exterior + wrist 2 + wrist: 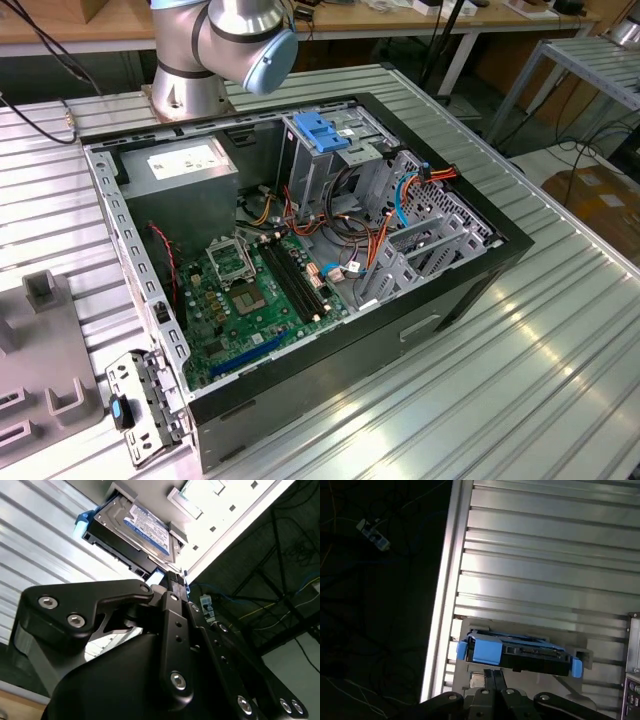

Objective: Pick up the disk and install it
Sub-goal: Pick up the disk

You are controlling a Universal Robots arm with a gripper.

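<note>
The disk sits in a grey cradle at the table edge, with the gripper just beside it. The gripper is closed. The disk looks stiff, weighty and easily damaged by knocks, so it is best held by its blue side rails

One disk and one pincer are showing in both wrist views. In the exterior view, one robot arm is standing on one tabletop, which is carrying one open computer case holding one green circuit board, one grey box and one blue handle.
</note>
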